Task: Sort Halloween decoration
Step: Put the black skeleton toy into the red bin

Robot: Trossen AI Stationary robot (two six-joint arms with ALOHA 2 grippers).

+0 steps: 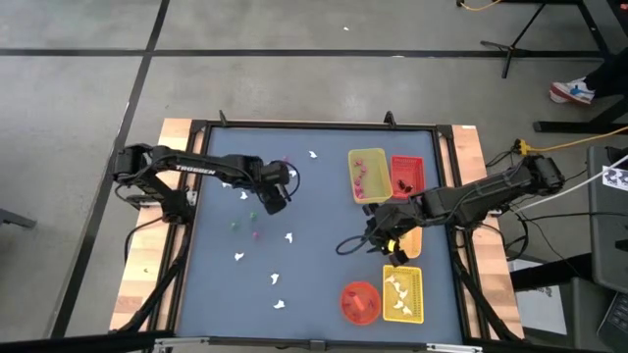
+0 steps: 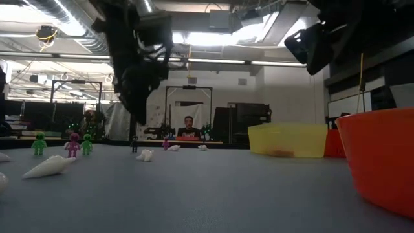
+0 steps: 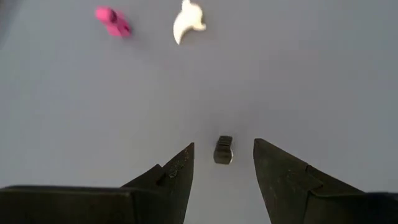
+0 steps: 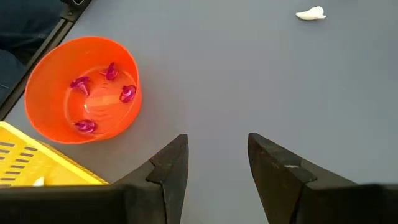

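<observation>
The Halloween decoration lies scattered on the blue table: white ghosts (image 1: 289,236), green bits (image 1: 235,224) and two pink bits (image 1: 257,233). My left gripper (image 1: 276,199) hangs open a little above the table's middle left. In its wrist view a small dark piece (image 3: 223,150) lies on the table between the open fingers of my left gripper (image 3: 222,143), untouched, with a pink piece (image 3: 113,20) and a white ghost (image 3: 188,22) beyond. My right gripper (image 1: 378,237) is open above bare table left of the trays. Its wrist view shows my right gripper (image 4: 217,135) with nothing between the fingers.
A yellow tray (image 1: 366,175) with pink bits and a red tray (image 1: 406,176) stand at the far right, and an orange tray (image 1: 412,243) lies under my right arm. A yellow tray (image 1: 404,294) with ghosts and an orange bowl (image 4: 84,87) holding purple pieces stand near right. A person (image 2: 188,126) sits beyond the table.
</observation>
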